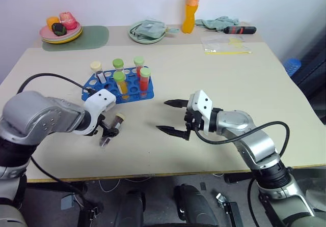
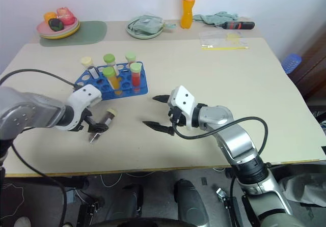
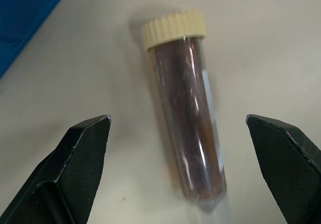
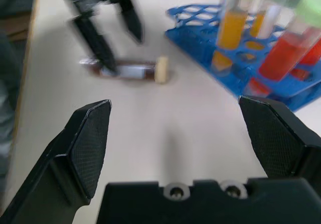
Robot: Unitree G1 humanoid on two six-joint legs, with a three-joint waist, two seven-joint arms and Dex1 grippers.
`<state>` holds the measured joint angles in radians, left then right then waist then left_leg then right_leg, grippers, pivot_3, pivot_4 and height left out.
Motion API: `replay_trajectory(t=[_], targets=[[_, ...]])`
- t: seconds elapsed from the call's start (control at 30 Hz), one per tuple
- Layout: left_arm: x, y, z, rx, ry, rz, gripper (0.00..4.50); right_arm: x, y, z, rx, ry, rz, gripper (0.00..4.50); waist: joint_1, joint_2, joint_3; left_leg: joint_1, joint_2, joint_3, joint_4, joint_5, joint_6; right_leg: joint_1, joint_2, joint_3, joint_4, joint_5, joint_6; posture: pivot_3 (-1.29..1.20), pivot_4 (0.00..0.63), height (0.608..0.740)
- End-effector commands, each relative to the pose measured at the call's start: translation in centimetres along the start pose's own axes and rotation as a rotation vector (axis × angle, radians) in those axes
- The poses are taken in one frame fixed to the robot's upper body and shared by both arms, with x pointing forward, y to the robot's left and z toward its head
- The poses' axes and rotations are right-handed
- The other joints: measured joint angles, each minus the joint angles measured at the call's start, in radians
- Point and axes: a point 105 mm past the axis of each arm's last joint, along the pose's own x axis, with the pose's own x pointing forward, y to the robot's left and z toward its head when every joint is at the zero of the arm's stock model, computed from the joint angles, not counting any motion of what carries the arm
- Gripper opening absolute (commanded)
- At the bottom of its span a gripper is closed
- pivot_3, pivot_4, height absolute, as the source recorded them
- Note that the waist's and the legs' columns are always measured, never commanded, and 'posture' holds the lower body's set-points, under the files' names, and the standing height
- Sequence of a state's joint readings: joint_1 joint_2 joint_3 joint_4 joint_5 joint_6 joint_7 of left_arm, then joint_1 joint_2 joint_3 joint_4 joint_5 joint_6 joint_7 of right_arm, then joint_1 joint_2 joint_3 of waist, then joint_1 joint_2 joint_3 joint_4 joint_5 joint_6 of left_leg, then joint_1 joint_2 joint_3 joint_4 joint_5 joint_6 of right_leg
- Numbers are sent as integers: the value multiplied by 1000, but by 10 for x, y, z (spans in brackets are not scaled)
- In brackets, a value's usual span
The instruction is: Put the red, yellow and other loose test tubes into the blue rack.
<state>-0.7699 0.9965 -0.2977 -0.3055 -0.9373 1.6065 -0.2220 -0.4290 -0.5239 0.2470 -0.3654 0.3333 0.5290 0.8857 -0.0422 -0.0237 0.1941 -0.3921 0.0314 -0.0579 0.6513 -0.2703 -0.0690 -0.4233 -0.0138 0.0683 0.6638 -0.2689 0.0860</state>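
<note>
A brown test tube with a cream cap [image 3: 184, 108] lies flat on the table [image 1: 244, 84], just in front of the blue rack [image 1: 133, 93] on the robot's side. Its cap end points toward the rack and its rounded tip toward the table's near edge. The left gripper [image 1: 108, 133] hangs over it with its fingers spread wide and empty, pointing steeply down. In the left wrist view the tube runs lengthwise between the two fingers [image 3: 80, 153], so its long axis lies across the line of closing (a good lie for a pinch on the barrel).

The right gripper [image 1: 172, 117] also stands wide open and empty, pointing sideways toward the tube. It sits farther from the rack, well apart from the tube. The left arm is plainly the nearer one.

The rack already holds several capped tubes upright.
</note>
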Motion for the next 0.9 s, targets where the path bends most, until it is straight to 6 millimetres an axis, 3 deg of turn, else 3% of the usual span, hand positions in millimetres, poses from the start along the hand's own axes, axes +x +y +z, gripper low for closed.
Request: replay_trajectory(t=[0.03,0.07,0.17,0.33,0.37,0.43,0.57,0.7,0.77,0.9], targets=[[5,-1,3,5,32,11,4459,-6,7,16,-37,-46,24,4500,-3,0,0,0,0,0,0,0,0,0,0,0,0,0,0,0,150,740],[7,-1,4,1,39,8,4459,-6,7,16,-37,-45,19,4500,-4,0,0,0,0,0,0,0,0,0,0,0,0,0,0,0,150,740],[10,-2,6,-19,43,2,3599,-6,8,14,-34,-42,10,4500,-2,0,0,0,0,0,0,0,0,-1,1,0,1,0,0,0,150,740],[13,1,4,-59,46,18,1106,-3,12,14,-27,-47,9,4500,-1,0,0,0,0,0,1,0,0,-1,0,0,1,0,0,0,150,740],[12,2,3,-63,41,21,828,-3,12,14,-26,-48,10,4500,-1,0,0,0,0,0,1,0,0,-1,0,0,1,0,0,0,150,740],[-1,1,12,-36,-67,46,795,-2,12,14,-28,-48,10,4500,-4,0,0,0,0,0,0,0,0,-1,0,1,1,0,0,0,150,740],[-44,19,24,68,-408,176,795,-4,9,13,-32,-43,2,4500,-10,0,0,0,1,2,-1,0,-1,-3,0,2,1,0,-1,0,150,740],[-73,67,18,-66,-647,426,795,-2,8,12,-28,-47,5,4500,4,1,0,1,0,2,-2,2,-3,-3,0,1,1,-1,-2,0,150,740],[-91,93,24,-121,-822,655,795,2,8,14,-28,-59,14,4500,13,1,0,1,0,1,-1,2,-3,-1,0,1,0,-1,-2,0,150,740],[-92,103,35,-220,-1075,843,795,11,8,20,-27,-88,39,4500,29,0,-1,0,0,2,0,2,-3,0,-1,1,-1,-1,-1,0,150,740]])
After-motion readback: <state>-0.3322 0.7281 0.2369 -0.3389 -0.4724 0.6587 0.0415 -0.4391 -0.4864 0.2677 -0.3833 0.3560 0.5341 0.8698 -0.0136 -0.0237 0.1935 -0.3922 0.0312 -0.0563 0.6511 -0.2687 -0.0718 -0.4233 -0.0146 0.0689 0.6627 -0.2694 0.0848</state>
